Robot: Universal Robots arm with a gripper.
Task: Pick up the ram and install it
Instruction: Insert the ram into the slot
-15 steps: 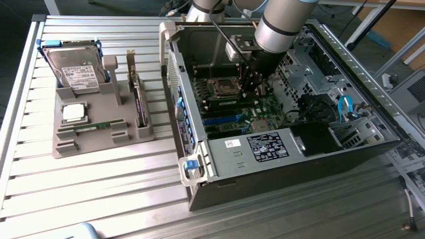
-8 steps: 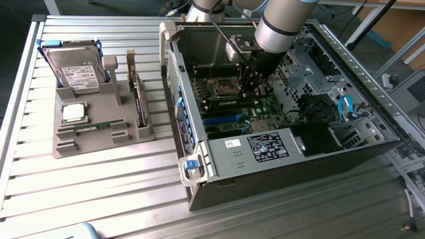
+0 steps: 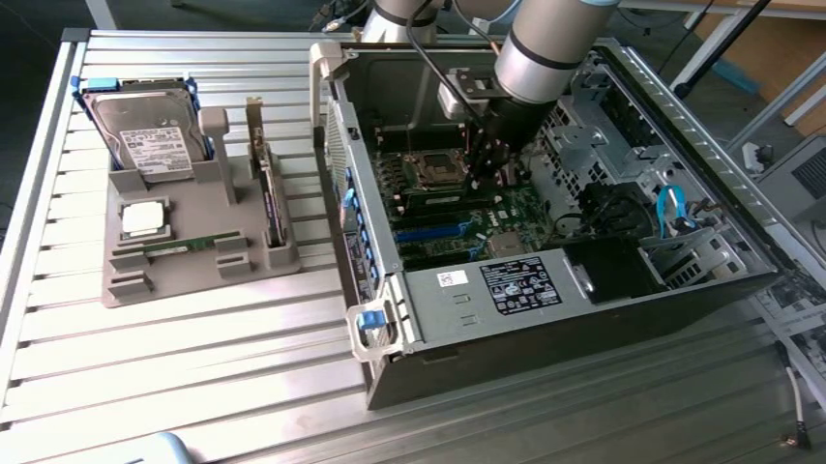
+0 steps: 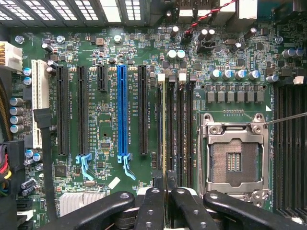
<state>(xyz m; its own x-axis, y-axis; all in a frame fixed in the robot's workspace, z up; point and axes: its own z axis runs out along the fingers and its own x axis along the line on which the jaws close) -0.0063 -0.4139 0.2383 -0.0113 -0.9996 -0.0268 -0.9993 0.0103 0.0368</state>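
Thin ram [image 4: 165,120] pinched edge-on in gripper [image 4: 166,190], above motherboard [image 4: 105,120] slots. Light, stiff, likely fragile; hold flat faces mid-length.

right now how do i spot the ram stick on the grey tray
Find the grey tray on the exterior view's left of the open computer case. The ram stick sits in it beside the square silver processor. It is the one thin green strip; the dark expansion card next to it stands on edge.

Ribbed dull metal for the table [image 3: 193,387], matt grey plastic for the tray [image 3: 181,285]. Glossy green motherboard [image 4: 110,120], bright steel socket frame [image 4: 232,125]. Smooth black gripper [image 4: 165,181], pale-edged laminate ram [image 4: 165,124].
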